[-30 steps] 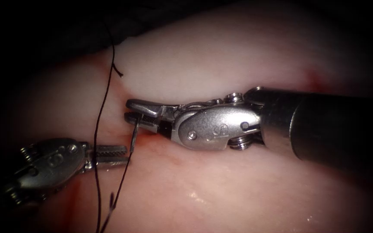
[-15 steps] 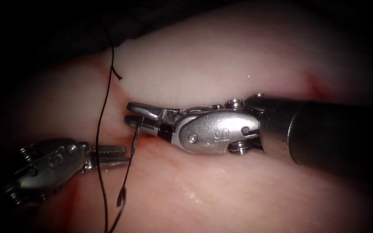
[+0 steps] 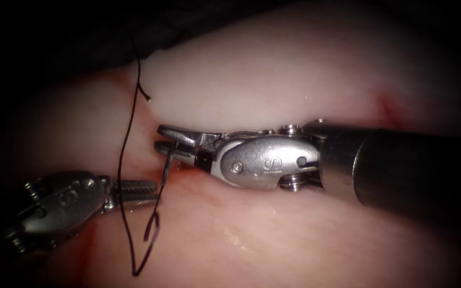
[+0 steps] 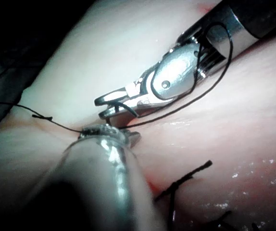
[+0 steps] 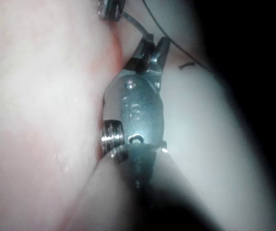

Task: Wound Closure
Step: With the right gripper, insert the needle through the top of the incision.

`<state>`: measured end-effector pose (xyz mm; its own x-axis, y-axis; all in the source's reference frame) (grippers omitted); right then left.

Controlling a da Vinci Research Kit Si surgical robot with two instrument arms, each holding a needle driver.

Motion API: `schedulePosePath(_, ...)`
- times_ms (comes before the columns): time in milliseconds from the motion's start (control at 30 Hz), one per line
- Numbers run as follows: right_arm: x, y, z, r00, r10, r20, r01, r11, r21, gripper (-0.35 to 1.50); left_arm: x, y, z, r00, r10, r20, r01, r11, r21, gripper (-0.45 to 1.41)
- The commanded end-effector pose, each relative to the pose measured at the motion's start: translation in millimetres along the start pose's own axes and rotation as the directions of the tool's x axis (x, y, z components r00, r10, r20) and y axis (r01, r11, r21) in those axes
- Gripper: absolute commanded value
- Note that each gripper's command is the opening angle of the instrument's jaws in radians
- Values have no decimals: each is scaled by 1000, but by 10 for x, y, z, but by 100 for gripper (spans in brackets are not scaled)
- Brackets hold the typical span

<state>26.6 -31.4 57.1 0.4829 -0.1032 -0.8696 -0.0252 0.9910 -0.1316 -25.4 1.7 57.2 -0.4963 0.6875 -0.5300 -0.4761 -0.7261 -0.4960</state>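
Your right tool [image 3: 167, 140] has its jaws pinching the needle [image 3: 166, 162] near one end of its curve. The visible part of the needle runs down from the jaws, and its lower end is the tail, where the thread is attached, clear of the cut. The left wrist view shows the same grip, with the needle [image 4: 128, 108] curving between that tool's jaws [image 4: 110, 107].

Your left tool [image 3: 142, 192] lies just left of the needle, low on the left side of the cut. Its jaws stand slightly apart, and they pinch nothing that can be made out, though the thread [image 3: 126, 160] passes across them.

The thread comes down from the upper left, crosses the left tool and turns back in a loose loop [image 3: 148, 245] below, running up to the needle's lower end. A short cut end [image 3: 144, 92] stands off it near the top. In the left wrist view a finished knot with cut ends [image 4: 188, 175] sits on the tissue beside the left tool's shaft.

Judgement: at least one stitch appears complete. The present stitch is open, the cut beside the needle is unclosed and wet with red fluid [image 3: 185, 169], and no knot is yet tied on this thread.
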Motion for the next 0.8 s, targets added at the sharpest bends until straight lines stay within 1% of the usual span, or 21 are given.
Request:
schedulePosePath(33,1,6,10,1000,-5,-1,5,1000,1,-35,7,-6,6,1000,2,-4,-2,1000,1,-25)
schedulePosePath(267,-4,-5,4,1000,-4,8,4,1000,8,-35,8,-6,6,1000,1,-4,-1,1000,2,-27)
schedulePosePath(300,-7,-11,4,1000,-1,12,1,1000,13,-35,9,-6,7,1000,1,-4,-1,1000,3,-27)
schedulePosePath(333,-7,-11,4,1000,-1,12,1,1000,13,-35,9,-6,7,1000,1,-4,-1,1000,3,-27)
schedulePosePath(433,-14,-22,6,1000,7,22,-8,1000,17,-35,9,-5,7,1000,0,-3,0,1000,4,-28)
schedulePosePath(800,-17,-27,6,999,16,33,-17,999,31,-35,9,-5,7,1000,0,-3,0,1000,4,-28)
